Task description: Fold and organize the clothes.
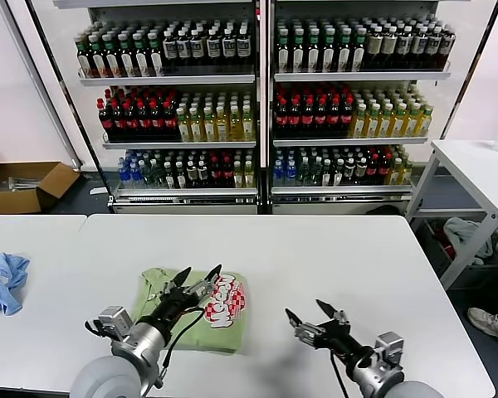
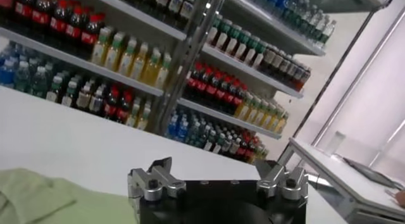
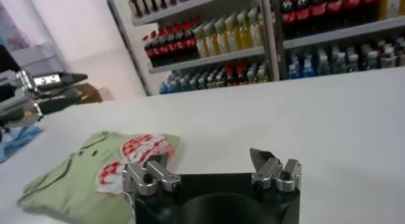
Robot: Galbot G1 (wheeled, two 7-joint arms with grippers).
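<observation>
The light green polo shirt (image 1: 203, 311) lies folded into a compact rectangle on the white table (image 1: 315, 257), red-and-white chest print up and collar toward the left. It also shows in the right wrist view (image 3: 101, 171) and at the edge of the left wrist view (image 2: 38, 203). My left gripper (image 1: 197, 275) is open and empty, raised above the shirt. My right gripper (image 1: 305, 313) is open and empty, over bare table to the right of the shirt.
A light blue cloth (image 1: 2, 282) lies at the table's far left edge. Shelves of bottles (image 1: 257, 99) stand behind the table. A cardboard box (image 1: 25, 184) sits on the floor at back left. A second white table (image 1: 481, 170) stands to the right.
</observation>
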